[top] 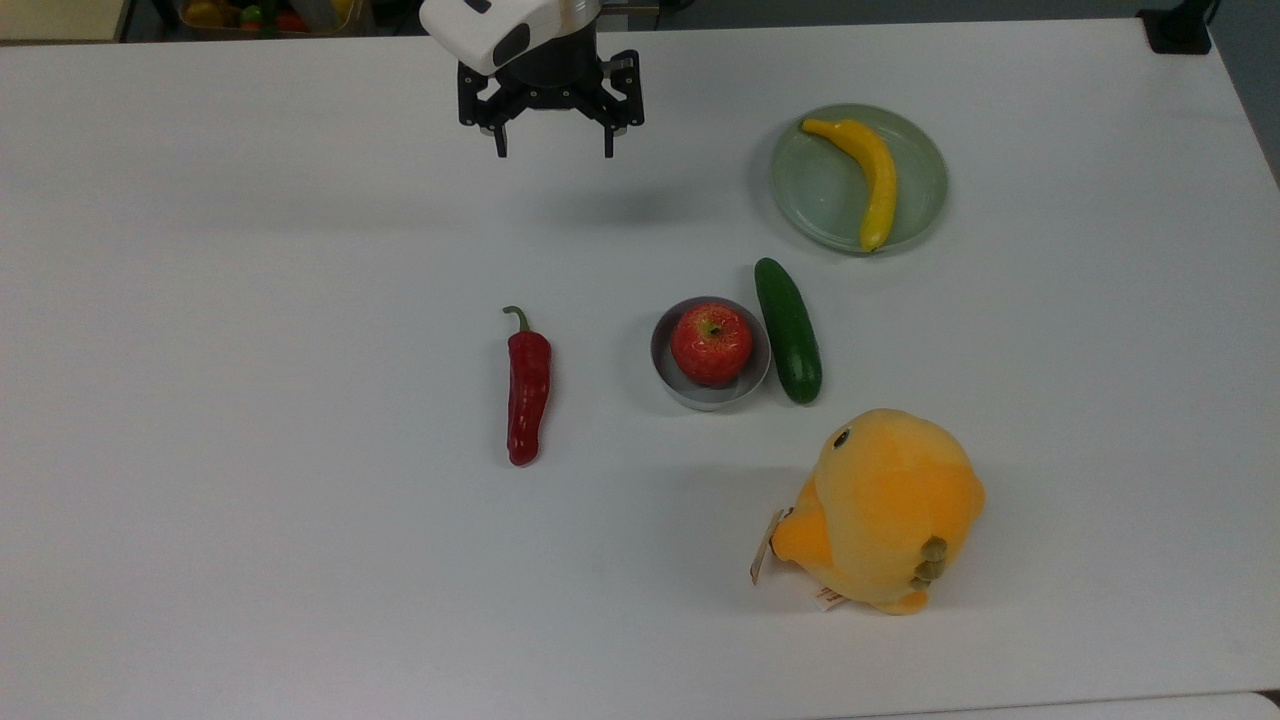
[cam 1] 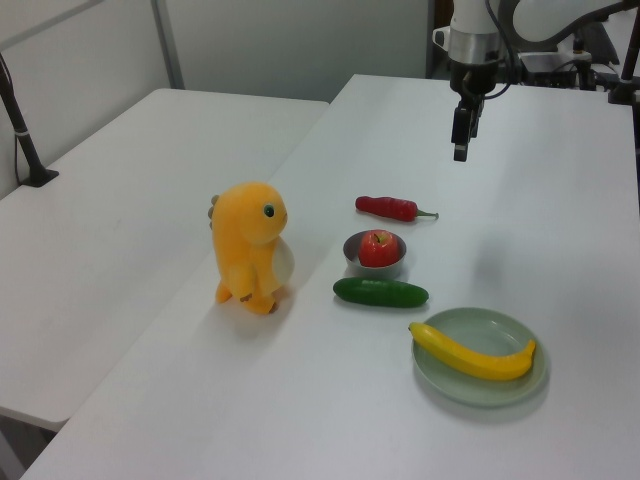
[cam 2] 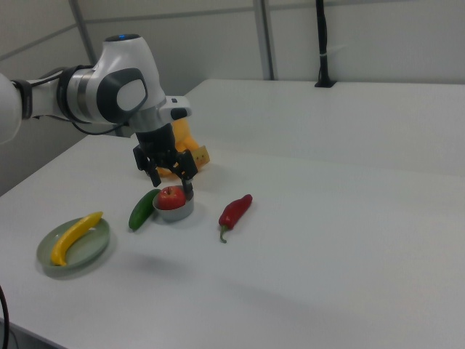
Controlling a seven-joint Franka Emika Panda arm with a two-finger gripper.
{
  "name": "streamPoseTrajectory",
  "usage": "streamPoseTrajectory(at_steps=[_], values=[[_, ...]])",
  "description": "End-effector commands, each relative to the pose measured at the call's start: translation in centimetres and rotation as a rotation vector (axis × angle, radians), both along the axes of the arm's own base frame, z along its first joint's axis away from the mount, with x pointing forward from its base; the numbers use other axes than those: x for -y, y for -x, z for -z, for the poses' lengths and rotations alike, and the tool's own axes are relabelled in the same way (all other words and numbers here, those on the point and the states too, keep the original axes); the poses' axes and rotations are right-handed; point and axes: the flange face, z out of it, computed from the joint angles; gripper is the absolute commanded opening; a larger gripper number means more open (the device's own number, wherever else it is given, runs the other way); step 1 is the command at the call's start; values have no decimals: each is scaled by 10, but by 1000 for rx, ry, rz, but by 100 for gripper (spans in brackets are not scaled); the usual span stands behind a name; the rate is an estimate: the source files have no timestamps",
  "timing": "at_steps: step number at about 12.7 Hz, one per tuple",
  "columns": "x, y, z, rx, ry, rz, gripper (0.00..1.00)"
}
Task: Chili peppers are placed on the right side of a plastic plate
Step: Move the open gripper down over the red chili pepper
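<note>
Chili pepper: we note it flat on the table, long axis running up-down in the top view, further down that view than the gripper, whose fingers hang open and empty, well apart from it

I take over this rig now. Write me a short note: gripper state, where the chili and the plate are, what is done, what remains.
Gripper: open, empty, above the table, apart from every item.
Chili pepper: flat on the table, at the top view's left of the grey bowl that holds an apple.
Plastic plate: pale green, a banana lies on it; a cucumber lies between plate and bowl.
Done: nothing yet.
Left: grasp the chili, carry it to the plate's side, release.
</note>
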Motion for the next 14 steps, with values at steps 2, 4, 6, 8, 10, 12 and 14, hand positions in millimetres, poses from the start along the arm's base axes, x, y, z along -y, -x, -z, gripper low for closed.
streamPoseTrajectory(at_steps=[2, 4, 6, 8, 10, 12, 14], values=[[0, 6, -5, -14, -19, -78, 100], [0, 9, -3, -38, -17, -65, 100], [0, 8, -5, -35, -16, -70, 100], [0, 7, 0, -42, -15, -75, 100], [1, -3, 6, -35, -8, -67, 100], [0, -22, 16, -40, -7, -63, 100], [2, -42, 21, -26, -7, -56, 100]])
